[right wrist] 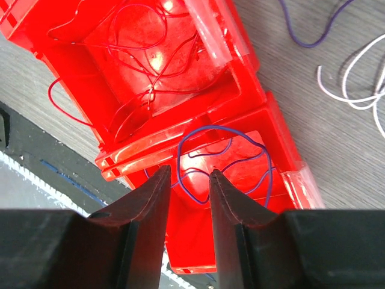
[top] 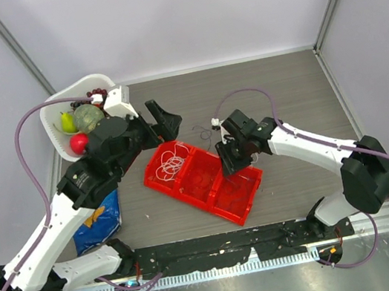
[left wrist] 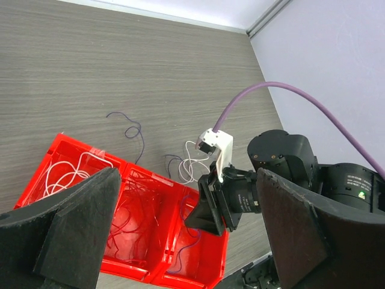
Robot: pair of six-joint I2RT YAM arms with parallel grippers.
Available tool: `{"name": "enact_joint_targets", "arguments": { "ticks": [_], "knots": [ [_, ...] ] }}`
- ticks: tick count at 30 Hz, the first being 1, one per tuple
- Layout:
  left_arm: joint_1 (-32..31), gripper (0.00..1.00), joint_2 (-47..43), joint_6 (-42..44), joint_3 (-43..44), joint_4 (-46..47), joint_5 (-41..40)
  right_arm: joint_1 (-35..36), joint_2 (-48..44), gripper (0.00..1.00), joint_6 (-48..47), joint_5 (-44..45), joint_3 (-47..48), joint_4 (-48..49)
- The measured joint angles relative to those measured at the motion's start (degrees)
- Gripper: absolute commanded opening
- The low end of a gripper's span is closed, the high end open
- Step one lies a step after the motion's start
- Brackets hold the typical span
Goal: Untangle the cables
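Observation:
A red tray (top: pixel 156 176) with three compartments lies mid-table. White cables (top: pixel 173 160) fill its left compartment and red cables (top: pixel 202 179) the middle one. My right gripper (top: pixel 230 156) is open over the right compartment. In the right wrist view its gripper (right wrist: pixel 189 180) hangs just above a dark purple cable (right wrist: pixel 240 141) lying in that compartment, with nothing held. A loose purple cable (left wrist: pixel 129 129) and a white bunch (left wrist: pixel 192 159) lie on the table behind the tray. My left gripper (top: pixel 161 119) is wide open and empty above the table behind the tray.
A white bowl (top: pixel 54 134) with fruit stands at the back left. A blue bag (top: pixel 98 219) lies left of the tray. A black rail (top: pixel 220 246) runs along the near edge. Grey walls close in the table.

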Motion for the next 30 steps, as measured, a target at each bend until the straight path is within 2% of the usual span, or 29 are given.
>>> {"name": "enact_joint_targets", "arguments": {
  "ticks": [6, 12, 18, 28, 30],
  "knots": [
    [0.00, 0.99, -0.92, -1.03, -0.87, -0.20, 0.00, 0.39, 0.04, 0.32, -0.17, -2.93, -3.43, 3.54],
    [0.00, 0.99, -0.90, -1.22, -1.31, -0.79, 0.00, 0.66, 0.42, 0.01, -0.50, -2.99, -4.48, 4.63],
    [0.00, 1.00, -0.92, -1.20, -1.31, -1.03, 0.00, 1.38, -0.66, 0.01, -0.61, -3.74, -5.09, 3.72],
    [0.00, 1.00, -0.42, -1.25, -1.31, -1.03, 0.07, 2.14, -5.22, 0.01, -0.13, -8.92, -8.96, -3.23],
    [0.00, 1.00, 0.11, -1.25, -1.31, -0.94, 0.15, 2.14, -4.85, 0.03, -0.09, -8.74, -8.39, -3.58]
  ]
}}
